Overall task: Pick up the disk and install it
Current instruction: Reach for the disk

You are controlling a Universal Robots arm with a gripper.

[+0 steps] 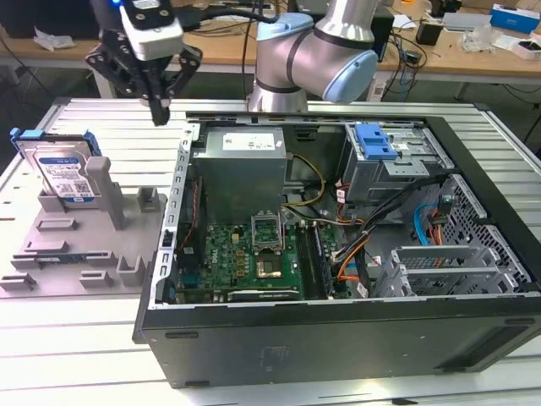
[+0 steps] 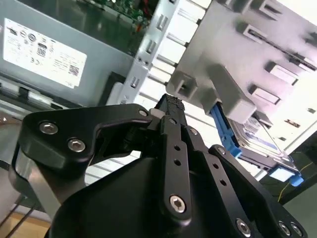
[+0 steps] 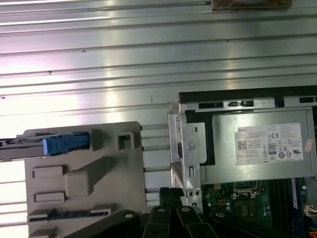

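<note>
My end effector (image 1: 161, 114) hangs empty, fingers pressed together, above the counter (image 1: 110, 127), while the disk (image 1: 63, 173) stands on edge in the grey holder (image 1: 101, 182), lower down and well off toward the exterior view's left.

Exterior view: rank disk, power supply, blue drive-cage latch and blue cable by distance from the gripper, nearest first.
From the gripper:
1. disk, upright on the grey fixture at the exterior view's left, and power supply, at the case's back corner: too close to call.
2. blue latch, on top of the drive cage, further right.
3. blue cable, by the case's far right wall.
</note>
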